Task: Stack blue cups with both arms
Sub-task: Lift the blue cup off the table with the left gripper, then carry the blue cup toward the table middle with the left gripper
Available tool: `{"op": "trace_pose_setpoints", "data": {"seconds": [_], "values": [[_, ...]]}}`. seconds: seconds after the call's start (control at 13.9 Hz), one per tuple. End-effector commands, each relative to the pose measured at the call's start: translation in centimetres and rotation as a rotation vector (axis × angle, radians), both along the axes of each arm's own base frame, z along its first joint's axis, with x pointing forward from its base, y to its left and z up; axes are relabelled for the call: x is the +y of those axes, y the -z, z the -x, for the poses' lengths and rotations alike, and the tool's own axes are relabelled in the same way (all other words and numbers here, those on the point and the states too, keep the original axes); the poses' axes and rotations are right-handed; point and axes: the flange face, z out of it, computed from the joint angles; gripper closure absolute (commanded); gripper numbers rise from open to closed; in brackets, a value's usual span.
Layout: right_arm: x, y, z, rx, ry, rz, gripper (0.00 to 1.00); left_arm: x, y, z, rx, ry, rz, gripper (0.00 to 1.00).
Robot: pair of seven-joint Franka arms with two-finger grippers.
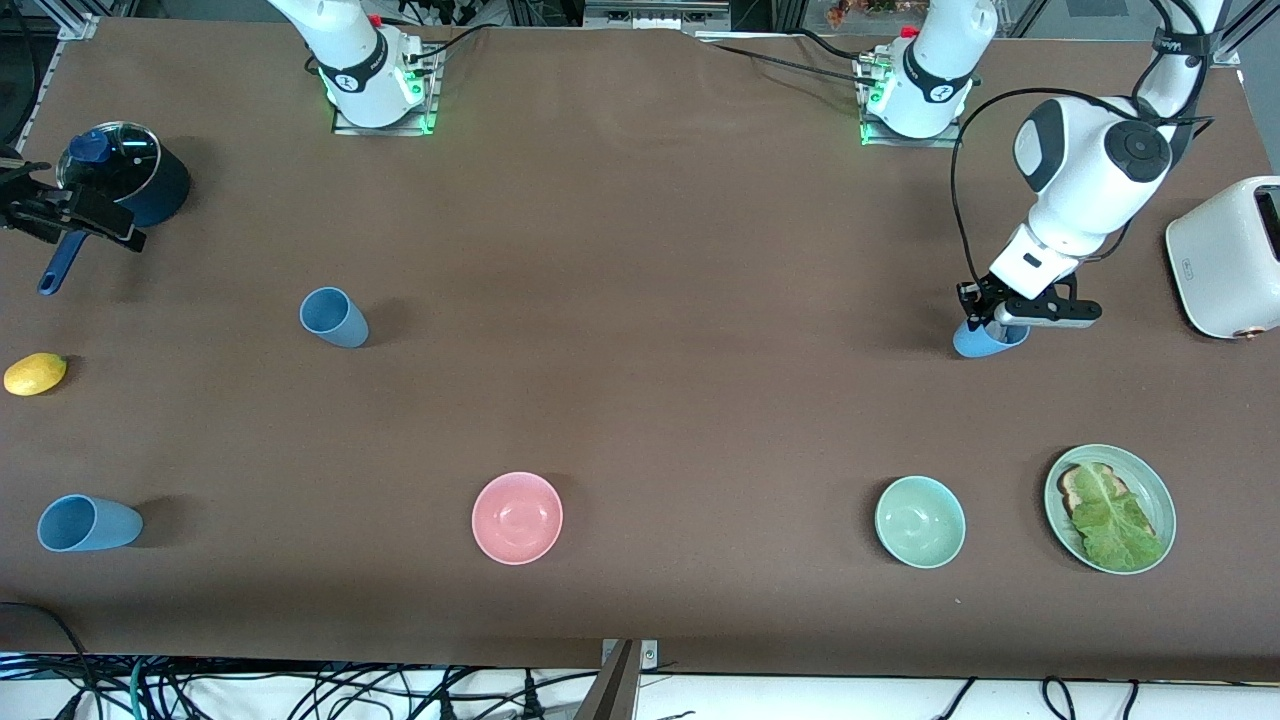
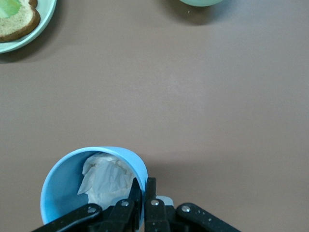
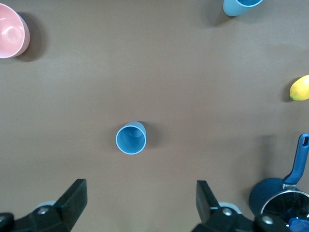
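Note:
Three blue cups show. One cup (image 1: 990,340) (image 2: 63,188) near the left arm's end has crumpled white paper inside. My left gripper (image 1: 985,318) (image 2: 144,192) is shut on its rim, one finger inside and one outside the wall. A second cup (image 1: 334,317) (image 3: 131,138) stands upright toward the right arm's end. The third cup (image 1: 88,523) (image 3: 240,6) stands nearer the front camera at that end. My right gripper (image 1: 90,215) (image 3: 140,193) hangs high, open and holding nothing, over the pot's handle.
A dark-blue lidded pot (image 1: 125,175) and a lemon (image 1: 35,374) sit at the right arm's end. A pink bowl (image 1: 517,517), a green bowl (image 1: 920,521) and a plate (image 1: 1158,488) with bread and lettuce lie nearer the front camera. A white toaster (image 1: 1225,255) stands by the left arm.

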Motion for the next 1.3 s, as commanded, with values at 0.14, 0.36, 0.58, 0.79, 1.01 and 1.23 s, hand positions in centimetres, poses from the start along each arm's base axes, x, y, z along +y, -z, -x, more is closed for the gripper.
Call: {"op": "trace_pose_setpoints", "data": {"seconds": [0.14, 0.36, 0.58, 0.79, 1.01, 1.23], "values": [[0.0, -0.6, 0.2, -0.011, 0.004, -0.014, 0.00, -5.7, -3.8, -1.7, 0.060, -0.039, 0.015, 1.00], [0.0, -0.6, 0.2, -0.011, 0.004, -0.014, 0.00, -11.6, -3.9, -0.7, 0.064, -0.100, 0.024, 1.00], [0.0, -0.6, 0.2, -0.011, 0.004, -0.014, 0.00, -17.7, -4.8, 0.6, 0.059, -0.209, 0.042, 1.00], [0.1, -0.6, 0.2, -0.011, 0.003, -0.014, 0.00, -23.4, -5.2, 2.6, 0.058, -0.286, 0.056, 1.00], [0.0, -0.6, 0.2, -0.011, 0.004, -0.014, 0.00, -27.6, -5.7, 4.0, 0.051, -0.347, 0.071, 1.00], [0.3, -0.6, 0.1, -0.020, 0.005, -0.027, 0.00, -32.0, -5.9, 5.2, 0.028, -0.413, 0.068, 1.00]]}}
